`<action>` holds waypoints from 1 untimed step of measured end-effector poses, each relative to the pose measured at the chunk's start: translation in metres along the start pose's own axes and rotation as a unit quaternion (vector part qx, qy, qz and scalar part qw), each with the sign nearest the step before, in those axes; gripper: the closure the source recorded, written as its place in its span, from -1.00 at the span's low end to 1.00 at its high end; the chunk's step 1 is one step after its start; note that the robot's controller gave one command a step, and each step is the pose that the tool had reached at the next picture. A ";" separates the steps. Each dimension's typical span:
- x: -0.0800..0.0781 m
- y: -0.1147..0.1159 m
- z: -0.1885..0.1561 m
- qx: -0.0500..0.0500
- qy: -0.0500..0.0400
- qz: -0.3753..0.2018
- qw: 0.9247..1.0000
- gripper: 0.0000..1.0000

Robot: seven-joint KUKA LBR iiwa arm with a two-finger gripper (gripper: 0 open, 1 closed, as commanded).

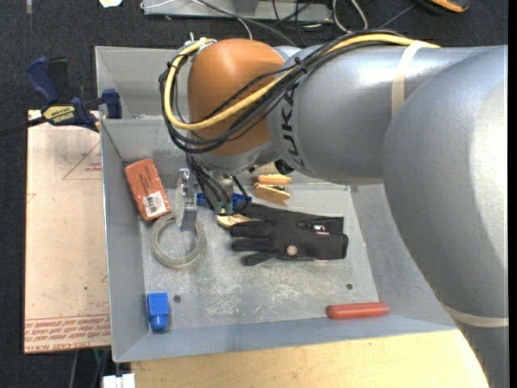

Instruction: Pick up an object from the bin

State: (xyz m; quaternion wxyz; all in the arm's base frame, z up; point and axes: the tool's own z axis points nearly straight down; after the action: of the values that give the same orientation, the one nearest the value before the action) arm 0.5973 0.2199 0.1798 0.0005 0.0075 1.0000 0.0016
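The gripper is hovering over the far rim of the tape ring; whether it is apart or together cannot be told. Risk: descending off-centre is likely pushing the ring aside.

On the grey arm, black letters run up its side, just beside the orange cover. They read "UKA", and the start of the word goes under the cables. The orange box has a pale label, its print too small to read. The black glove bears a small red-and-white mark, not readable.
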 end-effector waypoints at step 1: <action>0.000 0.000 0.000 0.000 0.000 0.000 1.000 -1.00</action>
State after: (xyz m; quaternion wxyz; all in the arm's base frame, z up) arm 0.5974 0.2198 0.1798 0.0005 0.0074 1.0000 0.0016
